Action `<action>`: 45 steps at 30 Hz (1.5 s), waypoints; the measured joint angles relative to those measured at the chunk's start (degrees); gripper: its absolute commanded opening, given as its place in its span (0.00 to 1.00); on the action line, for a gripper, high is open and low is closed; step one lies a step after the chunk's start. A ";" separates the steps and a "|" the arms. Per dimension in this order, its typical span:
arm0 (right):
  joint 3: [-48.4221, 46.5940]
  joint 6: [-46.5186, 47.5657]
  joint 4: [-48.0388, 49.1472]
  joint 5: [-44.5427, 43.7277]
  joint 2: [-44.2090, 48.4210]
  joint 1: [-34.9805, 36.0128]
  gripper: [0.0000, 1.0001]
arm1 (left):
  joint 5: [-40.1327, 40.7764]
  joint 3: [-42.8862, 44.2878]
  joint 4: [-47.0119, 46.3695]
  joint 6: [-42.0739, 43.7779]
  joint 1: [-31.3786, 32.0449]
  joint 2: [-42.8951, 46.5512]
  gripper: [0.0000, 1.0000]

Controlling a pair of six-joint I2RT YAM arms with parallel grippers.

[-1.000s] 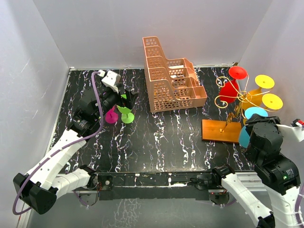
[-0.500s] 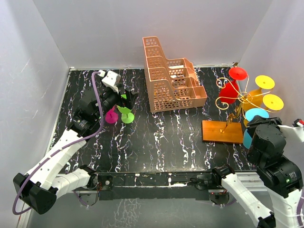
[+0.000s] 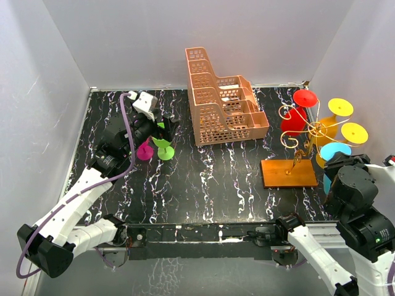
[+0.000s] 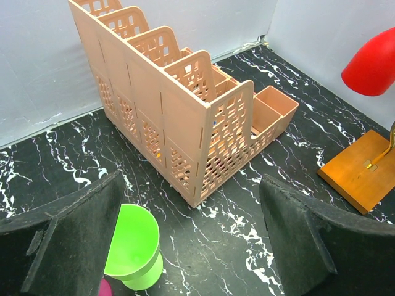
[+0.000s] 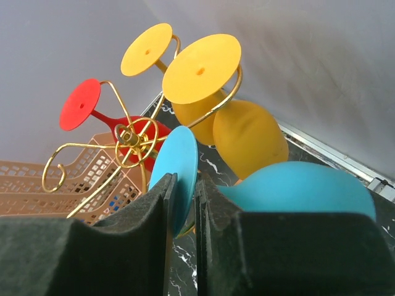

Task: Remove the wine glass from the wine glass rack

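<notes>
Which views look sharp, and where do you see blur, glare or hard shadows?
Top external: even diffuse light, sharp throughout, only faint shadows on the marbled table. Left wrist: lattice basket crisp, no glare. Right wrist: the right tool and the bowl of the blue wine glass it holds look soft, likely from closeness; yellow wine glasses behind are sharper.

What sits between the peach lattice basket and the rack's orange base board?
Nothing: only bare black marbled table separates the basket from the base board, shown in top and left wrist views.
</notes>
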State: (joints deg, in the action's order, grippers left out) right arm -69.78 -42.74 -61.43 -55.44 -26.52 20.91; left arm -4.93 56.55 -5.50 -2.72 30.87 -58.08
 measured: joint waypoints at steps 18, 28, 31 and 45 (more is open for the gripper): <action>-1.33 -6.12 0.50 1.38 -0.02 0.37 0.10 | 0.44 0.00 0.00 0.02 0.00 0.00 0.88; -3.30 -10.54 0.37 4.39 -0.20 0.76 0.08 | 0.70 0.00 0.00 0.00 0.00 0.00 0.88; -3.91 -11.50 0.31 5.62 -0.20 0.81 0.08 | 0.72 0.00 0.00 0.00 0.00 0.00 0.88; -3.80 -19.17 -0.20 8.92 -0.20 0.92 0.08 | 0.92 0.00 0.00 0.00 0.00 0.00 0.88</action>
State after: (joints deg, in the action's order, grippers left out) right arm -73.58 -61.91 -61.63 -46.52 -26.72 21.82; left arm -4.01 56.55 -5.50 -2.72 30.87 -58.08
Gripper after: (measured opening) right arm 0.106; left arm 0.883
